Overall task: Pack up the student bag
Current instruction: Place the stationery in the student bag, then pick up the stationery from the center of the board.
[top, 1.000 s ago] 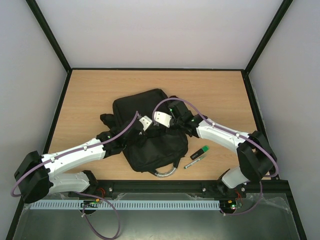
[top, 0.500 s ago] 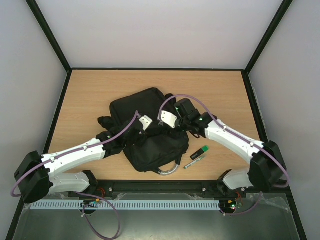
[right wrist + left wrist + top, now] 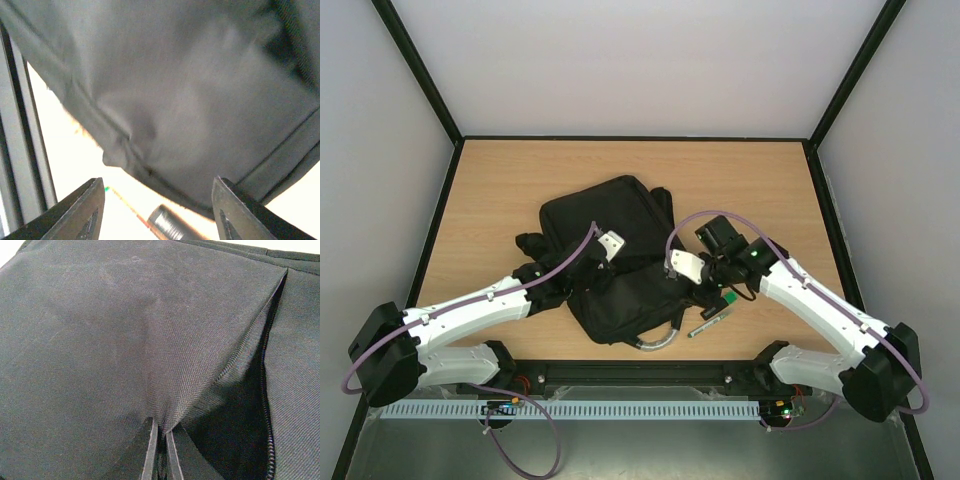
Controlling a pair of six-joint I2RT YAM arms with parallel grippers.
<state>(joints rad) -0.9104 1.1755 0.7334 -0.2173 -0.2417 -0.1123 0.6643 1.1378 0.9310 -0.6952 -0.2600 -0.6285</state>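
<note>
The student bag (image 3: 615,215) is a black fabric backpack lying flat mid-table, its grey loop handle (image 3: 658,344) toward the near edge. My left gripper (image 3: 609,246) rests on the bag's middle, shut on a pinched-up fold of its fabric (image 3: 161,426) beside the open zip (image 3: 267,405). Over the bag's right edge hangs my right gripper (image 3: 680,267), open and holding nothing. In the right wrist view the bag (image 3: 190,90) fills the space beyond its spread fingers (image 3: 82,212), and a grey cylindrical thing (image 3: 167,227) lies below the bag's edge.
A marker (image 3: 708,320) and a small green-topped thing (image 3: 729,300) lie on the wooden table (image 3: 500,190) right of the bag, just under the right arm. Black frame rails run along the table's edges, with white walls behind.
The right arm has drawn back from the bag's middle toward the right and the near side, its gripper still open. The left gripper has kept its hold on the fabric.
</note>
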